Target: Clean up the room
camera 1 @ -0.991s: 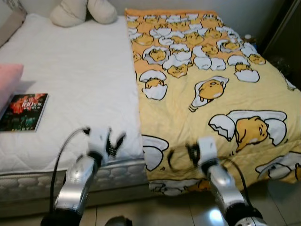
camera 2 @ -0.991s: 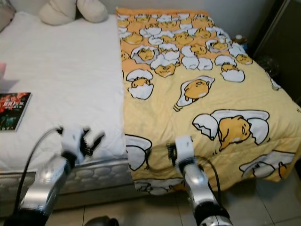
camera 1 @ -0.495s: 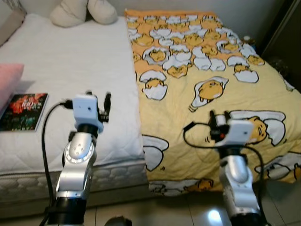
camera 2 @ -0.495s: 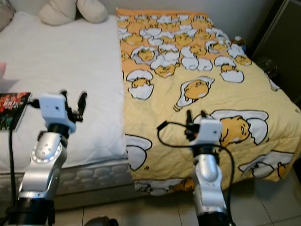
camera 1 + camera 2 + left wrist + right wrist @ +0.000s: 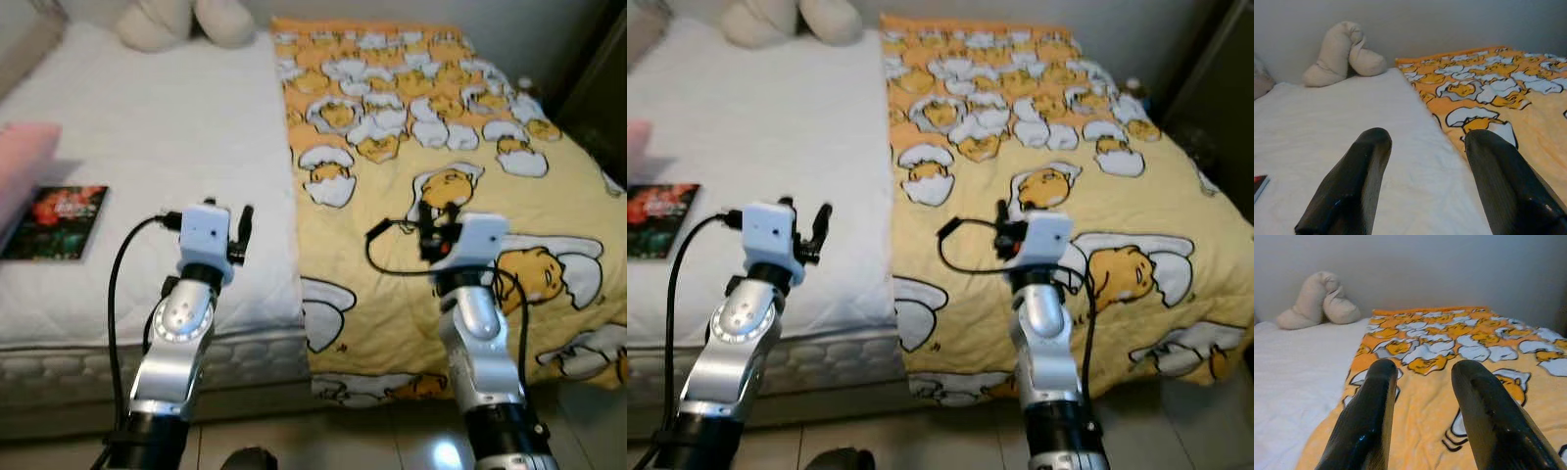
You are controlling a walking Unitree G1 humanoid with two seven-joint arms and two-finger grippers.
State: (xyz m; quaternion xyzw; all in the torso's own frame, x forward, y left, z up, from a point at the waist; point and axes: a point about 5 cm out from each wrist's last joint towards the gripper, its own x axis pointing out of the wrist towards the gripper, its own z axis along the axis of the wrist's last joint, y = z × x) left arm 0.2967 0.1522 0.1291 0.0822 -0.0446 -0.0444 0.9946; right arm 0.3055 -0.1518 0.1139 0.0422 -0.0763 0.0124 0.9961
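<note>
A: We've got both arms raised over the bed. Left gripper spread apart above the white sheet, holding nothing.

B: Right gripper too, spread above the yellow blanket. Book lies near the sheet's left edge.

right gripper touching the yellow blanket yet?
Apart. In the right wrist view the right gripper hangs with open jaws above the blanket; fabric shows between and beyond its fingers, none pinched.

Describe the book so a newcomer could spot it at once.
Start at the bed's white mattress, the half not covered by the yellow blanket. Near its left edge, beside a pink pillow, lies the book: flat, dark cover with red artwork.
</note>
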